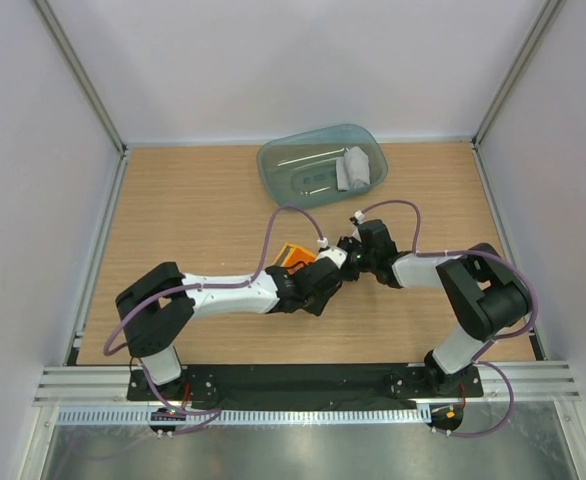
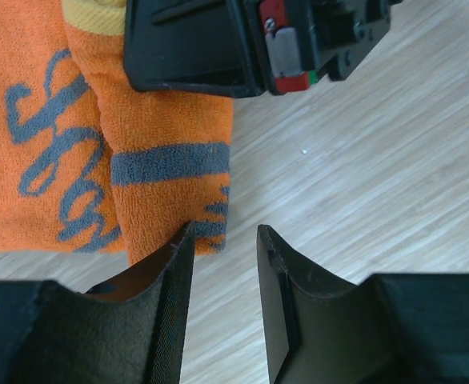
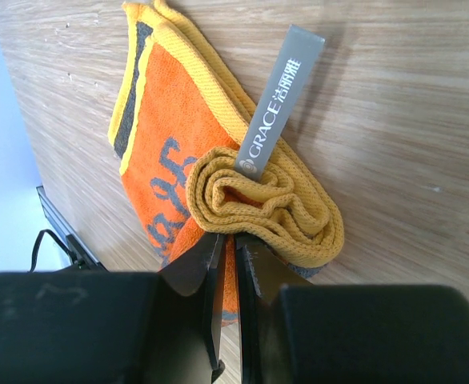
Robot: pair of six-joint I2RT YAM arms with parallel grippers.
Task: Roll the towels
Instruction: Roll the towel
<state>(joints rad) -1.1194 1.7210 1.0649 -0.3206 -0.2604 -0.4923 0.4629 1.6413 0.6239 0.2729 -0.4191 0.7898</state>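
With the right tool (image 3: 228, 248) seemingly pinching the rolled end of the orange towel (image 3: 258, 204) and the left tool (image 2: 225, 240) narrow and empty beside it, I judged the roll needed slow, even turning.

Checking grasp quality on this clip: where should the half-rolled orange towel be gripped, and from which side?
Take the orange towel by its rolled end, from the spiral-faced side where the right gripper sits. The coil is thick and stands off the table; the unrolled tail lies flat, offering little to pinch.
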